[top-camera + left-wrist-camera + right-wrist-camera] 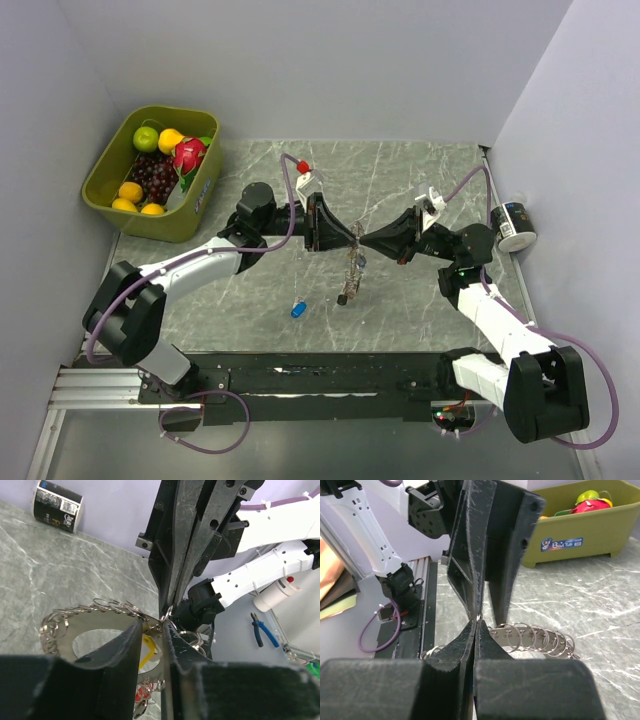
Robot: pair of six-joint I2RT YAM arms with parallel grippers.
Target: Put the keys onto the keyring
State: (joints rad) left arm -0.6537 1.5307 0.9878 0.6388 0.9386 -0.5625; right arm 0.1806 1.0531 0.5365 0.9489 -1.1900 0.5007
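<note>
Left gripper: fingers a narrow slit apart, closing on the rim of the keyring; tips meeting the right gripper's nose to nose over mid-table.
Right gripper: fingers pressed together, pinching one small loop on the keyring's rim.
Keyring: held off the marbled table between the two grippers, hanging below their tips; rim lined with small wire loops.
Keys on the ring: yellow key showing in the slit between the left fingers, red key dangling lower.
Loose key: blue key lying on the table, near and left of the hanging ring, apart from it.
Green tub: far-left corner, well apart from the grippers.
Tub contents: dragon fruit, dark grapes, a green fruit, an orange, lemons.
Labelled roll: on its side at the table's right edge.
Blue-handled pliers: beyond the table edge, by the right arm's base.
</note>
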